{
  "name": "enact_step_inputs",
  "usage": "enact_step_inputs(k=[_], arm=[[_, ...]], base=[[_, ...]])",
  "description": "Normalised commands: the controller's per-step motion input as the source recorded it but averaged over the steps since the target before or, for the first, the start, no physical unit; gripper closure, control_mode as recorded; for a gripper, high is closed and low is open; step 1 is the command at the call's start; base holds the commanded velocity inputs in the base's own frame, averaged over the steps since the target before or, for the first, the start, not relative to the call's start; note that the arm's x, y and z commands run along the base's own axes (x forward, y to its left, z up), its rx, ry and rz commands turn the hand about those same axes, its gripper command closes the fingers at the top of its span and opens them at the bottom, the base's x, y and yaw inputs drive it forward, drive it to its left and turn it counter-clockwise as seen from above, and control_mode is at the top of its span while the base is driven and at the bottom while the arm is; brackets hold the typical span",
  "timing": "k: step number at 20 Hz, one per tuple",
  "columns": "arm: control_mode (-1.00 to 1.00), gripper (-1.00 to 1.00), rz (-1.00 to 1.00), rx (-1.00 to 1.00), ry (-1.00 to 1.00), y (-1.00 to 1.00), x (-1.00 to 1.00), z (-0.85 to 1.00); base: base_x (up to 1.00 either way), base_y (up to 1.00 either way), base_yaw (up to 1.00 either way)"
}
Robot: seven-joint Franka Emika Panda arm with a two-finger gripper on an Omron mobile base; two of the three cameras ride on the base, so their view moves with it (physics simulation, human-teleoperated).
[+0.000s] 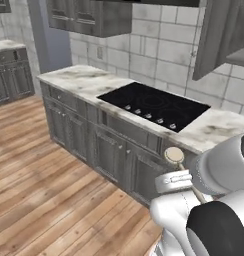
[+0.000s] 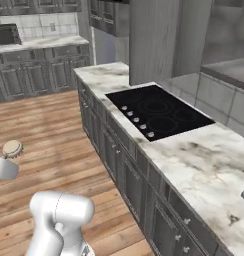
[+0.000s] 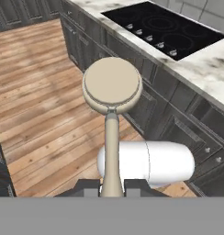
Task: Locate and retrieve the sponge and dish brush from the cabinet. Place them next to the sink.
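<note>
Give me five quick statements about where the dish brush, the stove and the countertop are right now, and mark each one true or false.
1. The end effector is shut on the dish brush. True.
2. The brush is lying on the marble countertop. False: it is held in the air in front of the base cabinets, over the wooden floor.
3. A black cooktop is set into the countertop. True.
4. A kettle stands on the cooktop. False: nothing stands on it.
5. In the hand view the brush's round head points away from the end effector, with the handle running back between the fingers. True.
</note>
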Motion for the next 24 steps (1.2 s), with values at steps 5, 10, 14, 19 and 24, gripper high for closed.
enact_step_inputs(k=[5, 10, 14, 19, 24], arm=[[1.00, 1.00, 0.00, 0.00, 0.00, 0.00, 0.00, 0.00], [1.00, 1.00, 0.00, 0.00, 0.00, 0.00, 0.00, 0.00], [1.00, 1.00, 0.00, 0.00, 0.00, 0.00, 0.00, 0.00], [1.00, 1.00, 0.00, 0.00, 0.00, 0.00, 0.00, 0.00], [1.00, 1.00, 0.00, 0.00, 0.00, 0.00, 0.00, 0.00]], base=[[0.28, 0.00, 0.50], [0.30, 0.00, 0.49], [0.31, 0.00, 0.49], [0.35, 0.00, 0.48], [0.48, -0.02, 0.43]])
